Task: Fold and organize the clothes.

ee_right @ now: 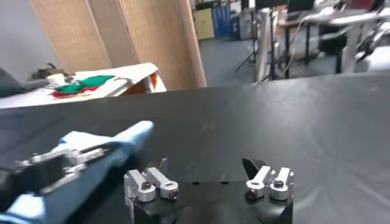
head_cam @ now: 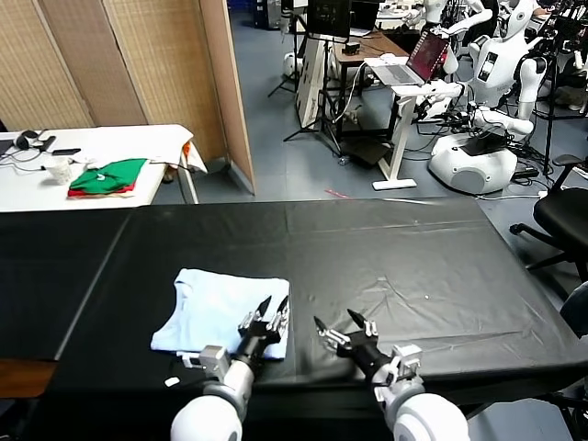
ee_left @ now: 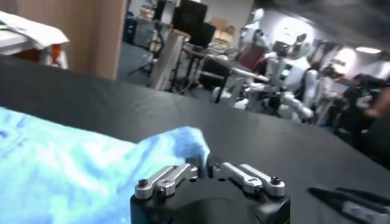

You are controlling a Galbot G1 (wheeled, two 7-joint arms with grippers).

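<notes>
One folded light-blue T-shirt (head_cam: 216,312) on the bench (head_cam: 413,266), under the left claw (head_cam: 272,308), fingers narrowly parted. Right claw (head_cam: 344,323) beside it, wide open, empty.

Black desk (head_cam: 413,266) is bare from 12 round to 3 o'clock, wide free room for a gripper to pass there. Only obstacle on it is the folded light-blue T-shirt (head_cam: 220,308) at about 10 o'clock near the front edge, with the left gripper (head_cam: 273,306) over its near right corner and the right gripper (head_cam: 342,323) just beside, fingers (head_cam: 322,326) spread, above bare cloth. Tight gap between the two grippers.
</notes>
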